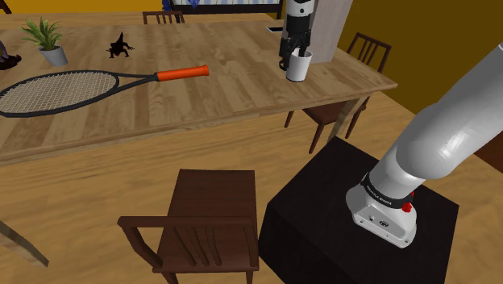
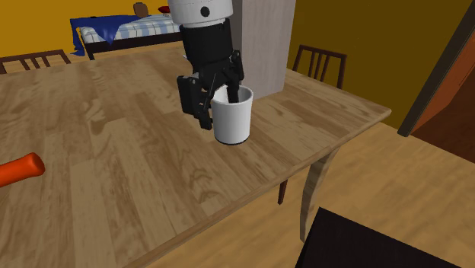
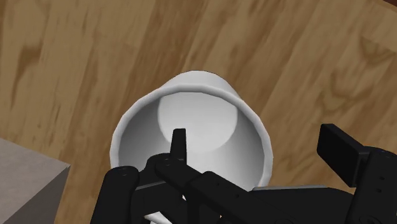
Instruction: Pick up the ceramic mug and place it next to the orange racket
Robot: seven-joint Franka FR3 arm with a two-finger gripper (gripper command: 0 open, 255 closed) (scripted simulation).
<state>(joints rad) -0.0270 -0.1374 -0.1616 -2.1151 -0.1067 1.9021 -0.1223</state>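
Observation:
A plain white mug (image 1: 300,68) (image 2: 233,119) (image 3: 191,121) stands upright on the wooden table (image 1: 226,105), close to the grey block. My black gripper (image 1: 291,55) (image 2: 216,103) (image 3: 259,141) reaches down onto it, open. One finger (image 3: 180,144) dips inside the cup and the other (image 3: 342,151) stands outside its wall, so the jaws straddle the rim without clasping it. The racket (image 1: 58,91), with a black frame and an orange handle (image 1: 182,73) (image 2: 18,169), lies flat toward the shoulder view's left, well apart from the mug.
A tall grey block (image 1: 328,29) (image 2: 263,43) rises just behind the mug. A potted plant (image 1: 47,38) and a small black figure (image 1: 121,47) sit near the racket. Brown chairs (image 1: 206,227) (image 1: 356,58) flank the table; the dark stand (image 1: 355,222) is below.

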